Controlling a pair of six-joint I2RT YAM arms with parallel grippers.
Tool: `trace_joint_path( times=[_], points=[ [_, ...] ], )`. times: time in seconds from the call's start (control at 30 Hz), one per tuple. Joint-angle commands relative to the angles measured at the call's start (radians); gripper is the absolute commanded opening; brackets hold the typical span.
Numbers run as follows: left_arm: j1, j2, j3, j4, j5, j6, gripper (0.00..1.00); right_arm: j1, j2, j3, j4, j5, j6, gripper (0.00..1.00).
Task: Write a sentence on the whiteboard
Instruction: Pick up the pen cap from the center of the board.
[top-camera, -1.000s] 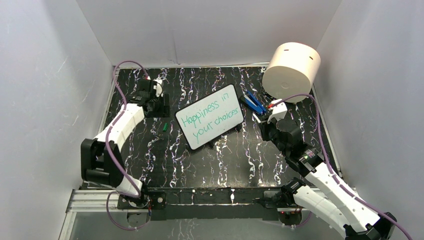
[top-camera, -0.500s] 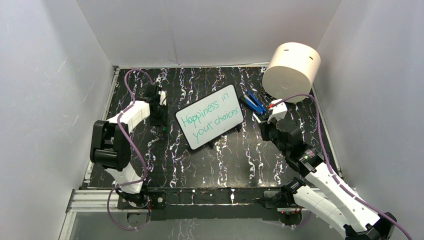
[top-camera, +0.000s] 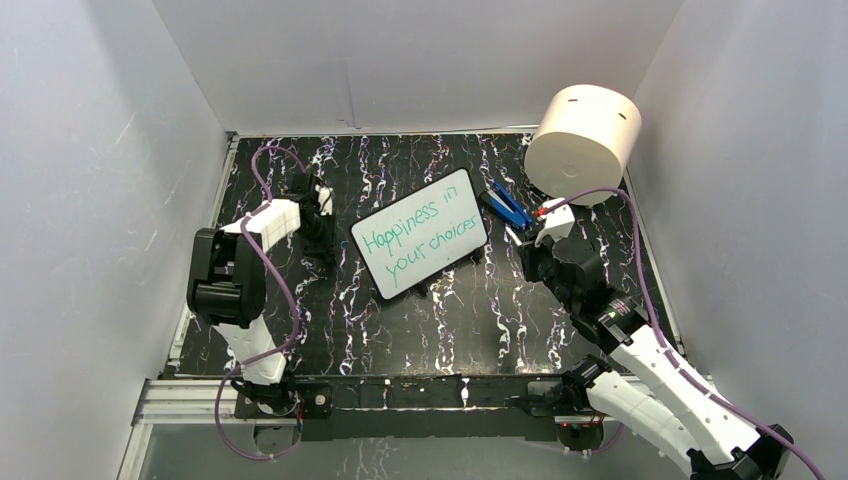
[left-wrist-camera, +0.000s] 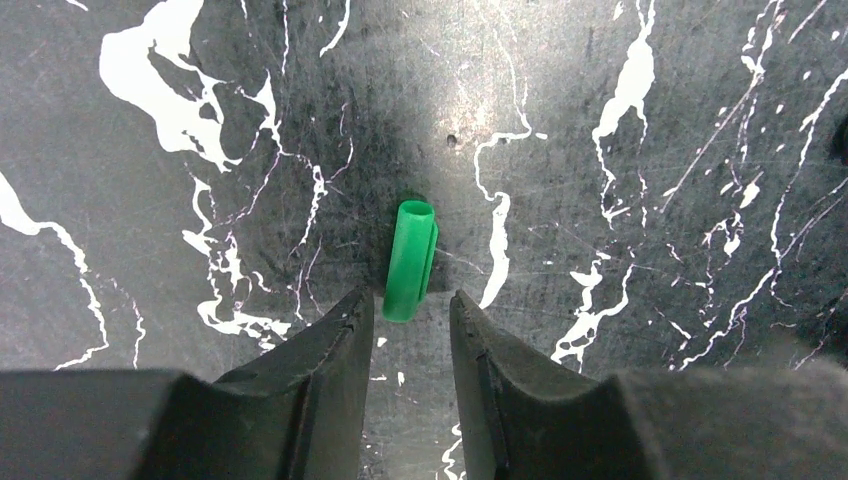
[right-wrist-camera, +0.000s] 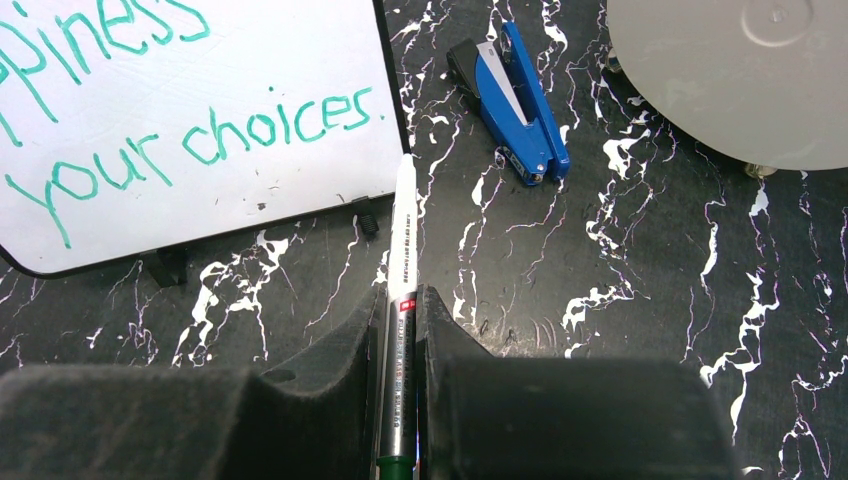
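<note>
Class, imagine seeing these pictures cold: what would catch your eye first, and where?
The whiteboard at mid-table, with its teal sentence "Happiness in your choices." Next, the big cream cylinder at the far right corner. Then the marker clamped in the right hand beside the whiteboard.

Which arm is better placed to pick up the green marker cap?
Left. The left tool hangs over the green cap, jaws on either side of its near end. The right tool is shut on the marker.

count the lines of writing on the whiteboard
2. On the whiteboard, the upper line reads "Happiness in". The lower line, just beneath it, reads "your choices." Both slant the same way, and none looks hidden.
</note>
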Motion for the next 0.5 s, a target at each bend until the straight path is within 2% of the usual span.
trace_joint_path(
  times=[0.0, 0.47],
  points=[
    [0.011, 0.019, 0.039, -0.013, 0.037, 0.015, 0.31, -0.003, -0.018, 0.012, 0.041, 0.015, 0.002, 0.00],
    [0.013, 0.061, 0.052, -0.035, 0.024, 0.020, 0.25, -0.003, -0.013, 0.006, 0.044, 0.013, 0.002, 0.00]
  ],
)
